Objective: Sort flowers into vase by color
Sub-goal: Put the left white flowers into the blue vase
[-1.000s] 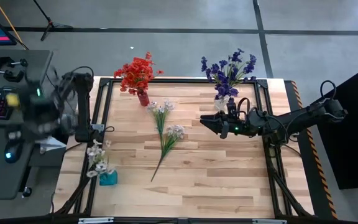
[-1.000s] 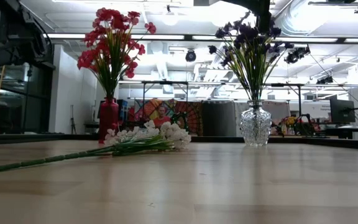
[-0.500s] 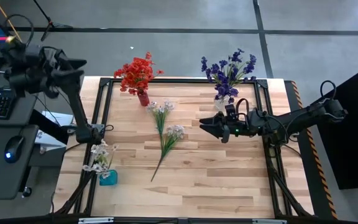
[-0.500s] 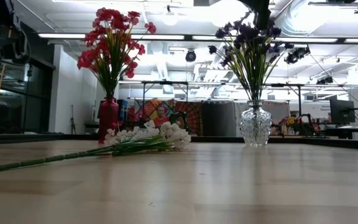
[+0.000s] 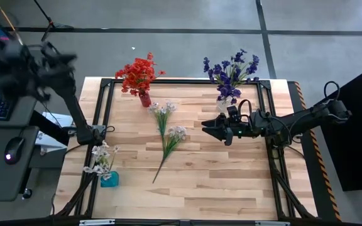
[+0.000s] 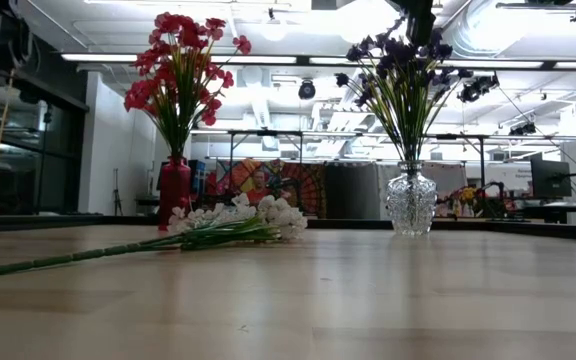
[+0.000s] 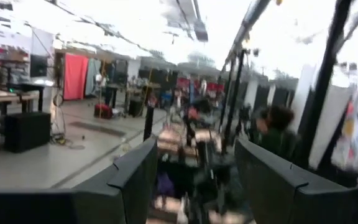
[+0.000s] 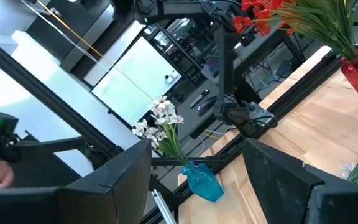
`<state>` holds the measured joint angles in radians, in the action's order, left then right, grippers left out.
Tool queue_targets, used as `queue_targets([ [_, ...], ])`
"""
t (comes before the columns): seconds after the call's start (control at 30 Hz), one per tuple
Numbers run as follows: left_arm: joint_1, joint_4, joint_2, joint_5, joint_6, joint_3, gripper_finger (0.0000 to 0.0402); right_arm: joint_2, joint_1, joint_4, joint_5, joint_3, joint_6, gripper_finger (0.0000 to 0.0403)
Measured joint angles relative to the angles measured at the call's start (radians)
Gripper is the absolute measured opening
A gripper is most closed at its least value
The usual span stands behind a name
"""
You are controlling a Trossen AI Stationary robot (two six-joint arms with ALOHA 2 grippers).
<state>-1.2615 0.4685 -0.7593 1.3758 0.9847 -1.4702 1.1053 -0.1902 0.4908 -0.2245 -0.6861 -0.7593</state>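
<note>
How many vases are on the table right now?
3: a red vase at the far edge, a clear vase at the far right, and a blue vase at the near left corner.

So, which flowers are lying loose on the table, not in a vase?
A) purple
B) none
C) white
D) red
C: one forked white sprig lies flat mid-table, while the red flowers and the purple flowers stand in vases.
</note>
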Motion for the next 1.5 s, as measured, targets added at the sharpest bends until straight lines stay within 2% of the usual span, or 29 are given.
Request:
queue_targets([
  [0.1, 0.005, 0.002, -0.068, -0.031, 0.073, -0.143, 0.02, 0.0, 0.0, 0.0, 0.0, 0.0, -0.007, 0.0243],
  [0.3, -0.021, -0.079, -0.275, -0.097, 0.322, -0.468, 0.02, 0.0, 0.0, 0.001, -0.008, 0.0, -0.028, 0.0243],
  [0.43, -0.025, -0.216, -0.379, -0.113, 0.379, -0.72, 0.02, 0.0, 0.0, 0.001, -0.011, 0.0, -0.051, 0.0243],
  [0.47, -0.027, -0.258, -0.402, -0.133, 0.381, -0.785, 0.02, 0.0, 0.0, 0.001, -0.011, 0.0, -0.051, 0.0243],
  [0.53, -0.029, -0.312, -0.452, -0.254, 0.382, -0.891, 0.02, 0.0, 0.0, 0.001, -0.027, 0.0, -0.052, 0.0243],
  [0.6, -0.028, -0.246, -0.457, -0.454, 0.454, -0.864, 0.02, 0.0, 0.0, 0.001, -0.044, 0.0, -0.051, 0.0243],
  [0.67, -0.029, -0.215, -0.469, -0.586, 0.522, -0.851, 0.02, 0.0, 0.0, 0.002, -0.056, 0.0, -0.051, 0.0243],
  [0.93, -0.029, -0.31, -0.487, -0.845, 0.471, -0.893, 0.02, 0.0, 0.0, 0.004, -0.056, 0.0, -0.041, 0.0243],
  [1.07, -0.018, -0.447, -0.562, -0.975, 0.465, -0.884, 0.02, 0.0, 0.0, 0.0, -0.055, 0.0, -0.026, 0.0243],
  [1.17, 0.013, -0.51, -0.629, -1.014, 0.467, -0.881, 0.02, 0.0, 0.0, -0.004, -0.055, 0.0, -0.021, 0.0243],
  [1.23, 0.03, -0.514, -0.665, -1.002, 0.467, -0.885, 0.02, 0.0, 0.0, -0.011, -0.05, 0.0, -0.02, 0.0243],
  [1.43, 0.009, -0.519, -0.789, -0.819, 0.493, -0.885, 0.02, 0.0, 0.0, -0.072, 0.0, 0.0, -0.017, 0.0243],
  [1.5, 0.006, -0.515, -0.823, -0.786, 0.485, -0.88, 0.02, 0.0, 0.0, -0.091, 0.02, 0.0, -0.017, 0.0243],
])
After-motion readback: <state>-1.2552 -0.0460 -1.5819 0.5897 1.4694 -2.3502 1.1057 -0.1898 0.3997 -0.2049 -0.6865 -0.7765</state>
